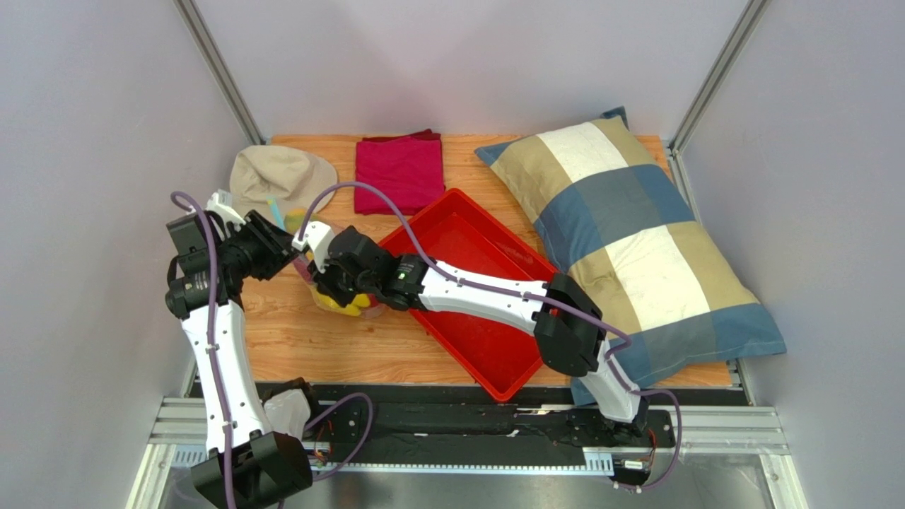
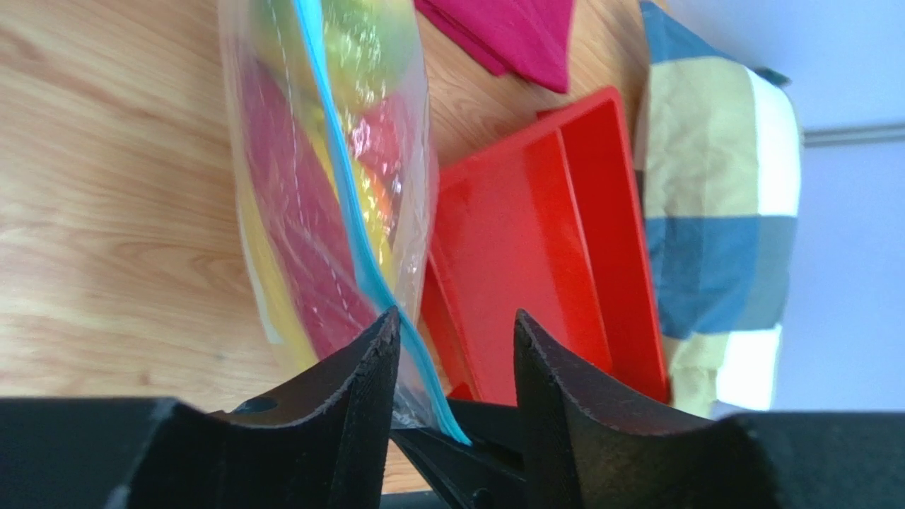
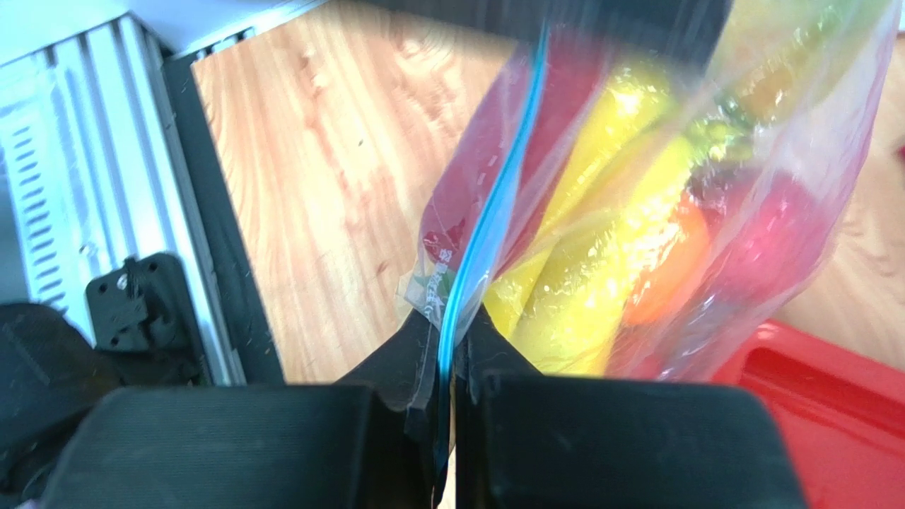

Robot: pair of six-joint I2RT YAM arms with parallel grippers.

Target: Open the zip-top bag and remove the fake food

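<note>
Half open, my left gripper (image 2: 457,318) is hovering at the zip-top bag (image 2: 319,159). My right gripper (image 3: 454,323) is pinching its blue strip (image 3: 491,212).

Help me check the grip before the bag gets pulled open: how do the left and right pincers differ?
The right pincer is shut, clamping the bag's blue strip; the left pincer stands open, jaws apart. The right pincer pinches the strip flat; at the left pincer the strip only runs down into the gap, unclamped. Both are at the bag's strip edge.
</note>
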